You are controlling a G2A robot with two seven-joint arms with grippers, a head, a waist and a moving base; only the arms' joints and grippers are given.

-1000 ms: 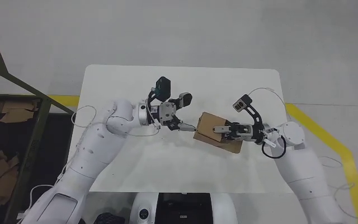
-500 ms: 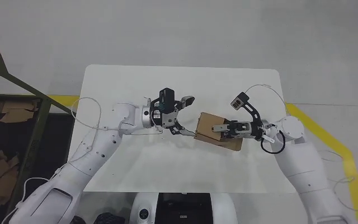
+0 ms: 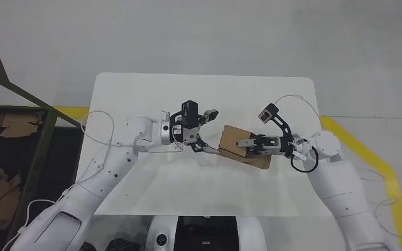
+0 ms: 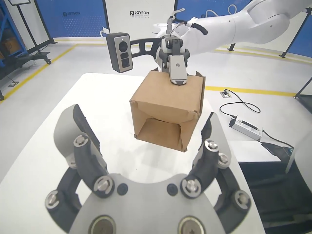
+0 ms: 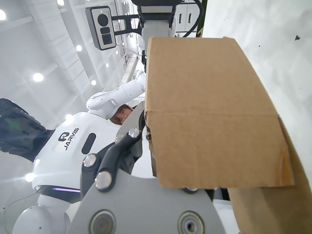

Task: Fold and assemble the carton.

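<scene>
A white bench [image 3: 125, 94] stands on a grey floor, with a yellow line [image 3: 70, 113] off its left edge. From above, the brown carton [image 3: 231, 139] is right of the bench's middle, about halfway between the far and near edges. The right arm [image 3: 333, 182] extends low from the right edge, and the right jaws are clenched on the carton's upper panel. The left arm [image 3: 113, 163] extends from the left with its wrist level. The left jaws are spread wide, just beside the carton's left end and apart from it.

In the left wrist view, blue barrier panels [image 4: 73, 13] ring the room and a power adapter [image 4: 246, 129] lies on the floor past the bench. The left jaws gape toward the carton's open end, holding nothing. One flap is bent inward across the top of that opening, and bare cardboard walls show behind it. One of the right jaws lies flat on the carton's top face at its far edge. I cannot tell whether the carton rests on the bench or hangs just above it.

In the right wrist view, the carton's panel is pinched in the right jaws, with the bench surface off to one side.
</scene>
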